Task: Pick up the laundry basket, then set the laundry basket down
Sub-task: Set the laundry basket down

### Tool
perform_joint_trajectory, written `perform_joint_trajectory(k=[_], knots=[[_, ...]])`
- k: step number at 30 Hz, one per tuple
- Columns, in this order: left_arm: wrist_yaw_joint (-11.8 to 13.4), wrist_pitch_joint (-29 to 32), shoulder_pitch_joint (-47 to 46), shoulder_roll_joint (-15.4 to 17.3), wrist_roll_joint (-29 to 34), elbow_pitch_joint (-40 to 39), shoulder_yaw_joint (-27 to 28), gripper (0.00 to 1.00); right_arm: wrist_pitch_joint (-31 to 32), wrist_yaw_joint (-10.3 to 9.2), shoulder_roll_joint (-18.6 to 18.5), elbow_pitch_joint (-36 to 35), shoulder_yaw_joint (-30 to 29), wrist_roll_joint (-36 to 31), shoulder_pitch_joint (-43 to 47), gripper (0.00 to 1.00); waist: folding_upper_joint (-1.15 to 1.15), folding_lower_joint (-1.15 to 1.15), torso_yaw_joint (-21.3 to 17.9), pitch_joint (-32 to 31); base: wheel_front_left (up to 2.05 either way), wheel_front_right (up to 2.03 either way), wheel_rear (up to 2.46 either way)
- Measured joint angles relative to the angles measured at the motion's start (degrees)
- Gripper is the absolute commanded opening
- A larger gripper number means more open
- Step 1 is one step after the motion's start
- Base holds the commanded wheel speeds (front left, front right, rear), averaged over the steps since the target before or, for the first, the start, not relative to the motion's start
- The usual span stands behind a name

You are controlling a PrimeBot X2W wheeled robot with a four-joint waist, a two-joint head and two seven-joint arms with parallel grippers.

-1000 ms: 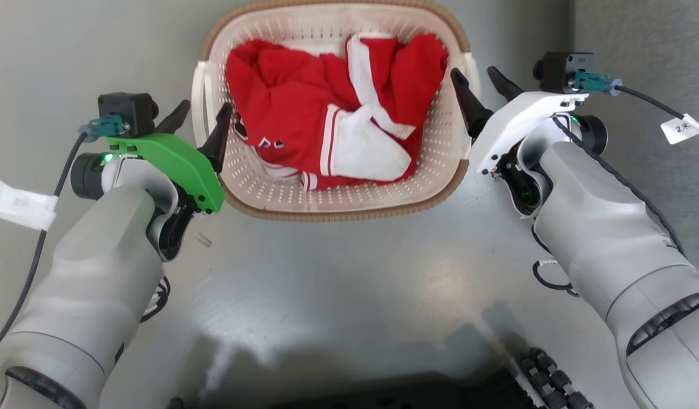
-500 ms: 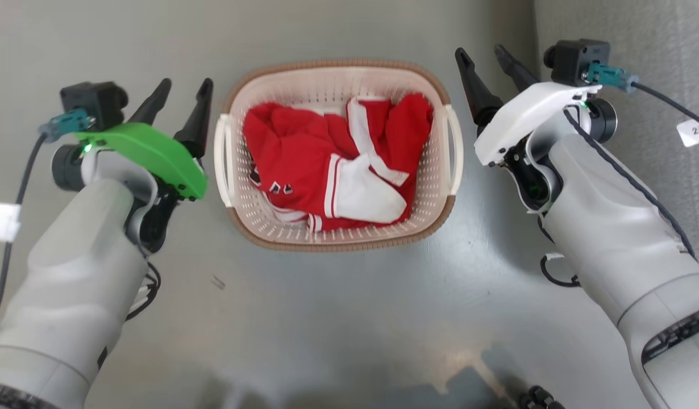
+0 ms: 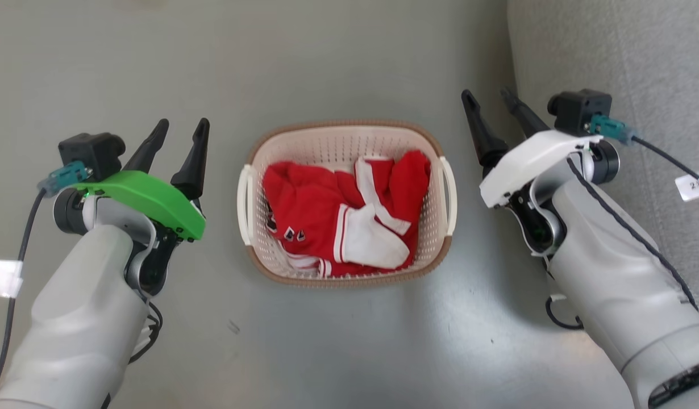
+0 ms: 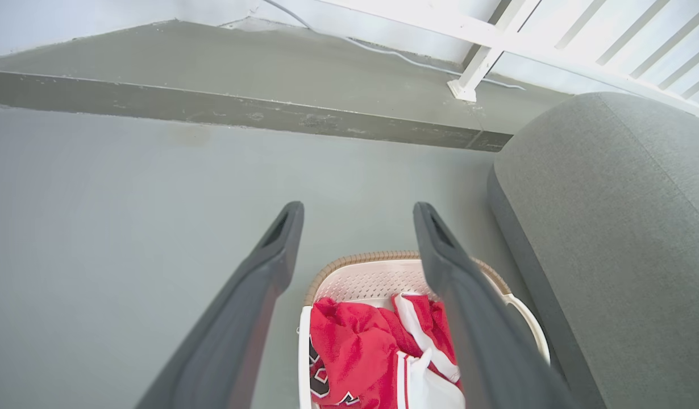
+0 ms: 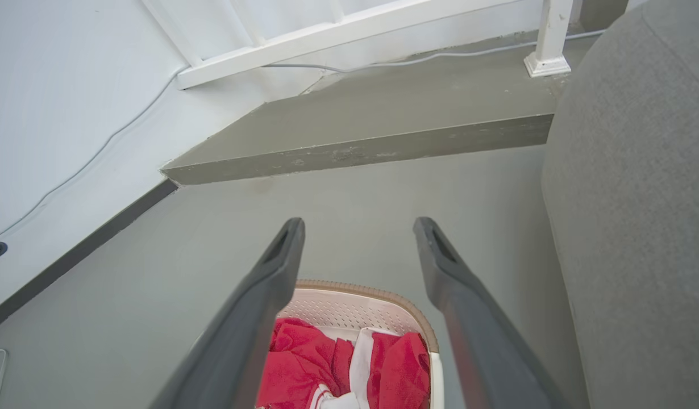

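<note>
Grey floor [image 3: 349, 352] bears the laundry basket [image 3: 327, 142], clear between the spread fingers [image 3: 193, 153].

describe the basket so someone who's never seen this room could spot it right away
On the grey floor, left of the grey sofa in the head view, sits the laundry basket, cream perforated plastic with white loop handles. Its brown woven-look rim and the red and white garment inside set it apart.
</note>
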Motion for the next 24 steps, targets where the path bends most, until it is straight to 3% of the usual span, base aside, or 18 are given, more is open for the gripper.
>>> perform_joint_trajectory(k=[20,24], knots=[[0.5,0.0,14.6,-1.9,9.6,-10.2,12.2,1.00,0.0,-1.59,-0.8,-15.4,-8.2,-7.9,15.7,1.00,0.00,0.00,2.2,-13.9,0.00,0.00,0.00],[0.8,0.0,18.2,-2.4,10.3,-12.3,15.3,1.00,0.0,-2.61,-0.3,-18.4,-10.6,-8.7,20.3,1.00,0.00,0.00,2.4,-16.9,0.00,0.00,0.00]])
